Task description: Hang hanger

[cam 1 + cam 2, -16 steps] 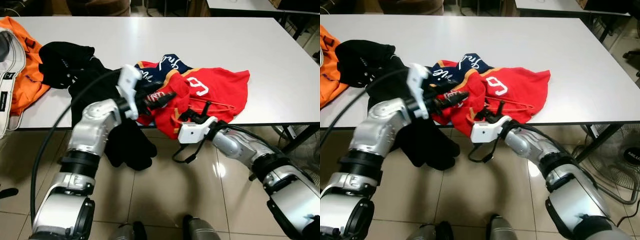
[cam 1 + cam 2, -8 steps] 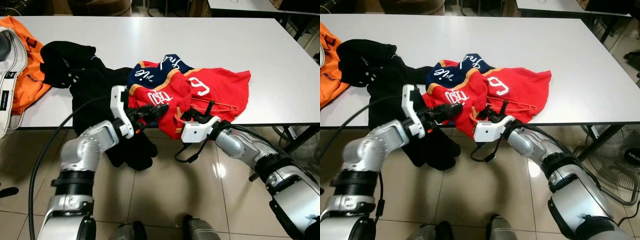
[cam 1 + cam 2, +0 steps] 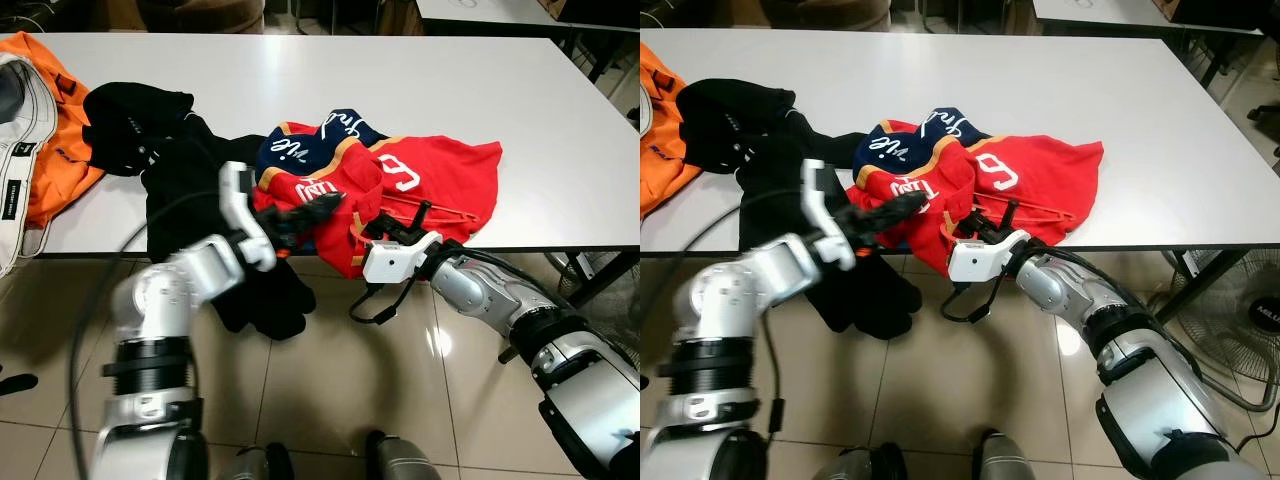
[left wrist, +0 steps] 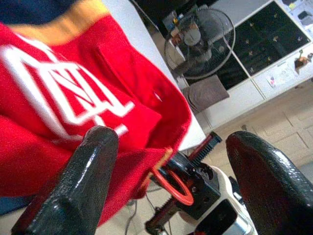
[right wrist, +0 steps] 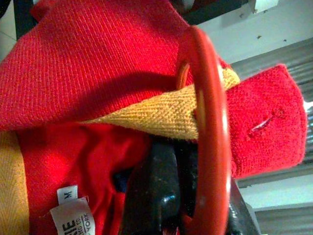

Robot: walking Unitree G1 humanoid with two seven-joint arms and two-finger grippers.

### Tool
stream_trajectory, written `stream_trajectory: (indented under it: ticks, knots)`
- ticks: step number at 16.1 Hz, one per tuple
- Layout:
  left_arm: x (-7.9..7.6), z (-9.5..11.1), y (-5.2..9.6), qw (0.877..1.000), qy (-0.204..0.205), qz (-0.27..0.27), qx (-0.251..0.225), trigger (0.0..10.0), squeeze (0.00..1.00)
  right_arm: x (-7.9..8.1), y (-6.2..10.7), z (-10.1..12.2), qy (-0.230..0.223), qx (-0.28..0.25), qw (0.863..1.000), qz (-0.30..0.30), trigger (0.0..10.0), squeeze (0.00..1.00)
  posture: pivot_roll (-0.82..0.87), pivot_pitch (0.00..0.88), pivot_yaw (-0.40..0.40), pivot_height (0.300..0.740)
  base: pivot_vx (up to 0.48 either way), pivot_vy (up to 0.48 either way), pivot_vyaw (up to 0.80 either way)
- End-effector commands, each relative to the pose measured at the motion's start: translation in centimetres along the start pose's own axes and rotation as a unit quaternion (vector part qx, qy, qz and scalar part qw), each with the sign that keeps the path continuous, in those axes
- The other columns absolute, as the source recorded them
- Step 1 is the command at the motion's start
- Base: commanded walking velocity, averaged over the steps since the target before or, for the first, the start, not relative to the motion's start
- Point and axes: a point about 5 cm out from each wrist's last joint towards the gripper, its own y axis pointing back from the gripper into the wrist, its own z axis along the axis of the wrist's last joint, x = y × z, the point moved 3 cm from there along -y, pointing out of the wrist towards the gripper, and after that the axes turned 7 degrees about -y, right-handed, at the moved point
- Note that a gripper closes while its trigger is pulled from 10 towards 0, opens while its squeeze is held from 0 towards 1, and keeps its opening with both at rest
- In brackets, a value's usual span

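Right end effector [image 3: 372, 226] clamped the red hanger [image 3: 425, 213] inside the jersey [image 3: 440, 170] at counter [image 3: 560, 110] edge; left end effector [image 3: 318, 207] was open beside it.

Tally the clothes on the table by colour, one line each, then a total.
Red jersey: 1
Black garment: 1
Orange garment: 1
White garment: 1
Total: 4
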Motion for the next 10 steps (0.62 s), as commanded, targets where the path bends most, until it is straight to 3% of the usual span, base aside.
stream_trajectory:
  ticks: [1,5,10]
  knots:
    - [0.1,-0.3,-0.3,1.0,0.0,0.009,0.01,10.0,0.0,-0.2,0.2,-0.4,-0.005,0.011,1.0,-0.004,0.0,0.0,-0.24,0.098,0.055,0.74,0.0,0.0,0.0]
    - [0.8,-1.9,-1.2,0.998,0.041,0.035,0.031,10.0,0.0,-0.4,0.2,-0.3,-0.003,0.006,1.0,-0.007,0.0,0.0,-0.26,0.099,0.059,0.74,0.0,0.0,0.0]
    - [2.2,-2.1,-1.2,0.996,0.037,0.071,0.035,10.0,0.0,-0.6,0.2,-0.2,0.0,0.001,1.0,-0.011,0.0,0.0,-0.26,0.096,0.064,0.74,0.0,0.0,0.0]
